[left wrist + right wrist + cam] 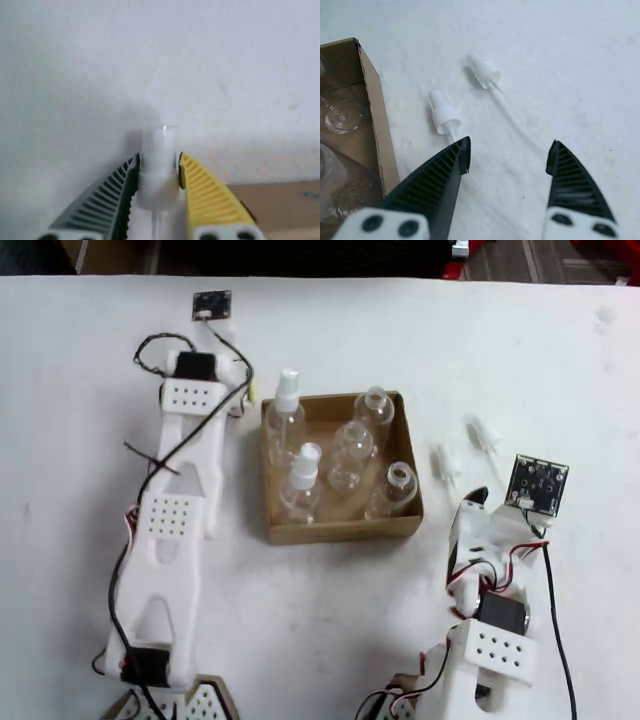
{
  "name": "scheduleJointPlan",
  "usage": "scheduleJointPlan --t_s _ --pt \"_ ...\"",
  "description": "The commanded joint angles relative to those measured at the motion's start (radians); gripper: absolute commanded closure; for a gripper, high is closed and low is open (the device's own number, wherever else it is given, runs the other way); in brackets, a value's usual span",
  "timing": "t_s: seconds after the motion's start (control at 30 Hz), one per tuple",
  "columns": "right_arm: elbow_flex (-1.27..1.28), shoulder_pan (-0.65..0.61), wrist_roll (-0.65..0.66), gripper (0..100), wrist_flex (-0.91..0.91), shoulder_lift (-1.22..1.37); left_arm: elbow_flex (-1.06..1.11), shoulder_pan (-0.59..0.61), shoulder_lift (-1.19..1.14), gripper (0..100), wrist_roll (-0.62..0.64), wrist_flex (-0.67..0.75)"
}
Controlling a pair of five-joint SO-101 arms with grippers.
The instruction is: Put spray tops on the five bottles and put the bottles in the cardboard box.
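I was working at what looked like a robotics lab bench: a white-covered table (330, 620), the left arm (175, 520) and right arm (490, 635) both of white printed plastic with loose wires (160, 465) showing, and one bare camera board (211, 305) at upper left, a second camera board (538, 482) at right.

I'm squeezing a white spray top (159, 145) in my left gripper (159, 160), grey and yellow fingers (205, 195) pressing its sides, just beside the cardboard box (282, 202).
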State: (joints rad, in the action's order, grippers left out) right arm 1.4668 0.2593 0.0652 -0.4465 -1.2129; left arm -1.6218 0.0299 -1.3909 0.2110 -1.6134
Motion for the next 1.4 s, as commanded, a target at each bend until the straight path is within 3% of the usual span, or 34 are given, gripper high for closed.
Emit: scheduleJointPlan --t_s 0.0,0.23,0.5,0.87,0.97,1.13,1.37 --pt "-0.008 -0.016 0.014 77.2 0.022 -0.008 -0.048 0.010 0.125 96 -0.087 -0.164" --pt "-0.008 -0.018 0.014 77.2 0.021 -0.008 0.123 0.030 0.239 96 -0.147 -0.181" --pt "-0.008 -0.018 0.014 77.2 0.022 -0.008 0.692 -0.021 0.644 96 -0.150 -0.166" --pt "-0.008 -0.021 0.014 77.2 0.022 -0.008 1.419 0.002 1.006 96 -0.203 0.227" --pt "-0.008 -0.022 0.014 77.2 0.022 -0.008 1.507 0.007 1.064 94 -0.244 0.322" --pt "-0.008 -0.019 0.014 77.2 0.021 -0.008 1.521 0.007 1.086 79 -0.249 0.324" --pt "-0.008 -0.019 0.014 77.2 0.019 -0.008 1.521 0.021 1.081 80 -0.255 0.325"
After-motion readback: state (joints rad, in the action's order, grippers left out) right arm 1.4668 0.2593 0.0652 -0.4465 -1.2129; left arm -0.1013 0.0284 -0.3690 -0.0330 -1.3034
